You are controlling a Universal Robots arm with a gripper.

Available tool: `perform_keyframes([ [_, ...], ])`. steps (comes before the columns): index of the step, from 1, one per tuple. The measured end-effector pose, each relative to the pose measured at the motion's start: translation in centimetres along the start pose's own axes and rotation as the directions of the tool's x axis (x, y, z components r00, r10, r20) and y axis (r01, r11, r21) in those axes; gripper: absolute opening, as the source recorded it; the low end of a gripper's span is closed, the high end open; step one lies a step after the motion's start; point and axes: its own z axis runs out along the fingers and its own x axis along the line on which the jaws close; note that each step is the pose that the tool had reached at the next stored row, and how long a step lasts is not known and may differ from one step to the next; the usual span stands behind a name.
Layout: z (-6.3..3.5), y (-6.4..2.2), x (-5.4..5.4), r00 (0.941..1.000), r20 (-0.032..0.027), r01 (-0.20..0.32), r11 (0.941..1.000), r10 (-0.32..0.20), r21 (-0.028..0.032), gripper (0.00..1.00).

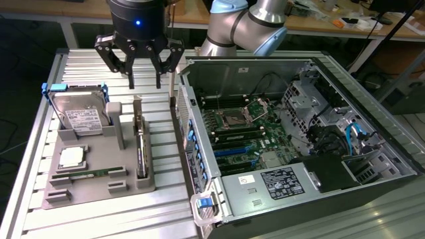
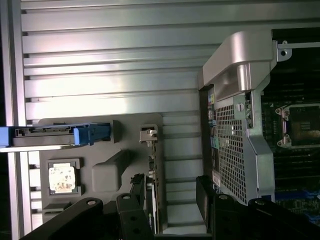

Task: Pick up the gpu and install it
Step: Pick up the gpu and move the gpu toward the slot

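Black fingers (image 2: 132, 220) of the gripper (image 1: 145, 83) stand spread wide and empty, hanging above the table (image 1: 119, 219) at 12 o'clock from the gpu (image 1: 139, 144) in the exterior view. That card stands on edge in a grey tray (image 1: 99, 191). Around it are the hard drive (image 1: 79, 117) at 10 o'clock, the RAM stick (image 1: 89, 174) at 8 o'clock and the open computer case (image 1: 246, 74) close at 3 o'clock.

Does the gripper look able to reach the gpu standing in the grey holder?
Probably yes: the gripper hangs open just above the gpu, whose top edge stands bare with nothing over it.
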Motion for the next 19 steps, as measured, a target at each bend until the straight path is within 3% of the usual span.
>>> perform_keyframes([
  [19,0.59,-0.05,0.01,1.0000,0.0000,0.000,1.0000,0.000,0.0000,0.54],
])
